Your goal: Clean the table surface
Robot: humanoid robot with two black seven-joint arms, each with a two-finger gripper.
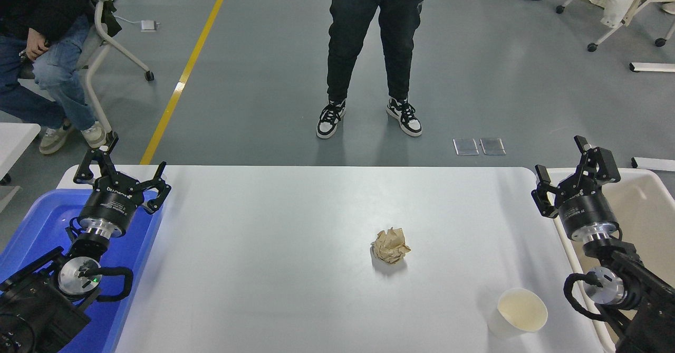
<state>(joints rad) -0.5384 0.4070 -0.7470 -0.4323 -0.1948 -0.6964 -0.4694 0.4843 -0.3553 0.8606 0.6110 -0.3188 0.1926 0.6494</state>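
The white table surface [274, 268] fills the middle of the head view. A crumpled ball of brown paper [391, 245] lies on it a little right of centre. A white paper cup [518, 312] stands upright near the front right. My left gripper [120, 171] is open and empty, held over the far end of the blue tub. My right gripper [563, 171] is open and empty, held over the table's right edge by the cream bin, well right of the paper ball.
A blue plastic tub [37, 226] sits at the table's left edge under my left arm. A cream-white bin [646, 210] sits at the right edge. A person [374, 52] stands beyond the far edge. Another person [37, 52] sits at the far left.
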